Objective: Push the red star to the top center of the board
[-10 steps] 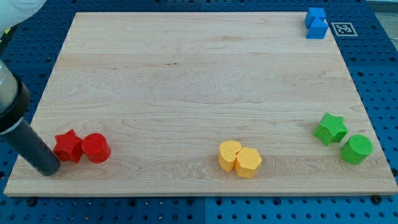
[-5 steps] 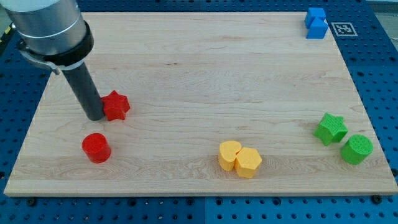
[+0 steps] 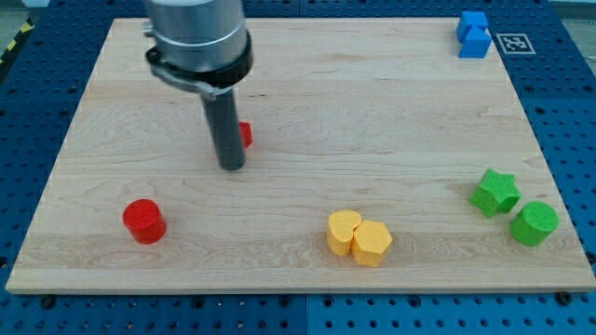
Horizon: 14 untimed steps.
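Observation:
The red star (image 3: pixel 245 134) lies left of the board's middle, mostly hidden behind my rod; only its right edge shows. My tip (image 3: pixel 231 167) rests on the wooden board (image 3: pixel 372 121) just below and left of the star, touching or nearly touching it. The rod rises from the tip to the view's top.
A red cylinder (image 3: pixel 144 221) stands at the lower left. Two yellow blocks (image 3: pixel 358 237) sit together at the bottom centre. A green star (image 3: pixel 494 193) and a green cylinder (image 3: pixel 535 223) are at the lower right. Two blue blocks are at the top right corner.
My tip and the red star have moved from the lower left up and to the right, towards the board's middle. The red cylinder stayed behind.

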Each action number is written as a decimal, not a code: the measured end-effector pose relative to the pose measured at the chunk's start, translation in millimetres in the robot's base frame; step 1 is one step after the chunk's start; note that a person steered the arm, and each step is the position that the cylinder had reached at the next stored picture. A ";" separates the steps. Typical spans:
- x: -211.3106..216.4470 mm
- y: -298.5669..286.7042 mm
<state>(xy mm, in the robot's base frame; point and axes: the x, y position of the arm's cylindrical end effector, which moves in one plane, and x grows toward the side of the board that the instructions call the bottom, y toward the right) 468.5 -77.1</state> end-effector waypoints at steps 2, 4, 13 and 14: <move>-53.1 0.5; -73.8 -45.9; -225.6 36.4; -194.3 36.4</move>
<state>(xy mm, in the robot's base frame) 274.3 -40.7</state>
